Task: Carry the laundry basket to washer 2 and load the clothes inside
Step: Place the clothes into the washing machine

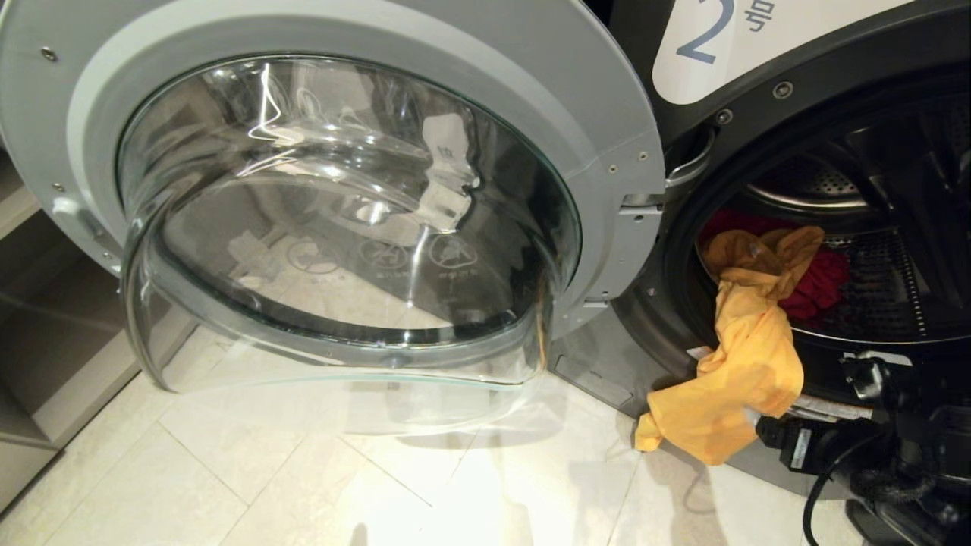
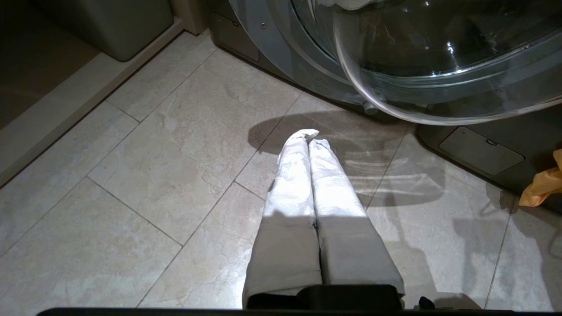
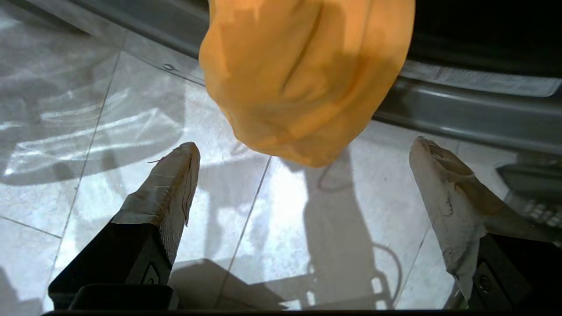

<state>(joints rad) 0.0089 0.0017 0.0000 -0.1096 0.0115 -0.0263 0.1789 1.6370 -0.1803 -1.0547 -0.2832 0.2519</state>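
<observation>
Washer 2 (image 1: 713, 38) stands with its glass door (image 1: 341, 212) swung wide open to the left. A yellow garment (image 1: 747, 356) hangs out of the drum (image 1: 872, 265) over the door sill, its end just above the floor. A red garment (image 1: 815, 284) lies inside behind it. My right gripper (image 3: 307, 145) is low at the sill, open, with the yellow garment (image 3: 303, 74) hanging just ahead of its fingertips, ungripped. My left gripper (image 2: 308, 138) is shut and empty over the floor tiles, below the door. The laundry basket is out of view.
The open door (image 2: 417, 66) juts out over the tile floor (image 1: 303, 478). A grey cabinet base (image 1: 45, 364) runs along the left. My right arm's black cable (image 1: 827, 485) loops by the washer's foot. A service flap (image 2: 478, 151) sits low on the washer front.
</observation>
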